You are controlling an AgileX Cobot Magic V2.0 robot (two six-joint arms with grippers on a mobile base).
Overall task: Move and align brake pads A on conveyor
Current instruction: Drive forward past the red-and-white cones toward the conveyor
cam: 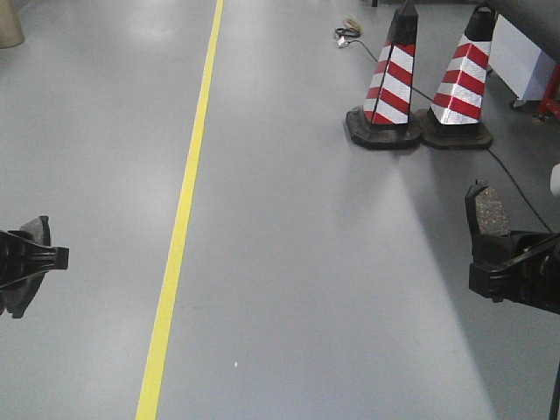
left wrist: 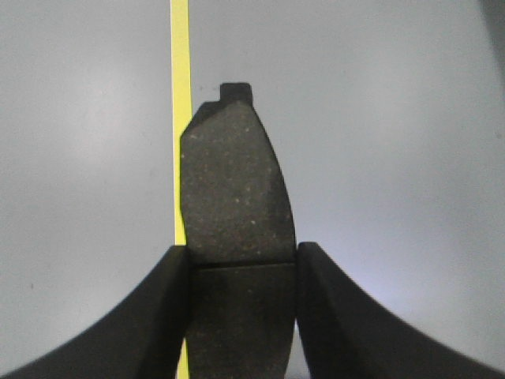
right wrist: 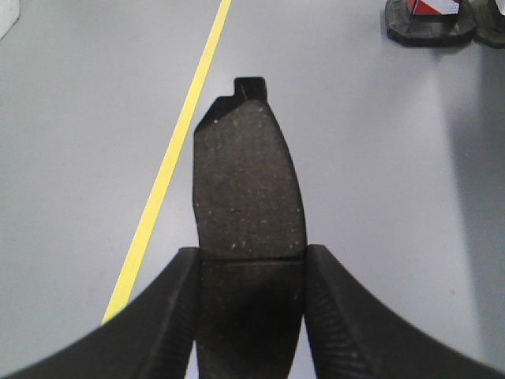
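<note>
The left gripper [left wrist: 241,254] clamps the left pad [left wrist: 237,197] at its centre groove. The right gripper [right wrist: 251,254] clamps the right pad [right wrist: 248,181] likewise. Both pads are dark grey, speckled, slightly curved, tabbed at the far end, and held above the floor [cam: 289,262]. Beyond lie a yellow line [cam: 179,227] and two cones [cam: 394,79].

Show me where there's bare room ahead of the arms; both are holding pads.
Bare grey floor is widest between the yellow tape line and the right gripper, and again left of the line. Crowded top right: two red-and-white striped cones and a black cable. No conveyor belt is in view.
</note>
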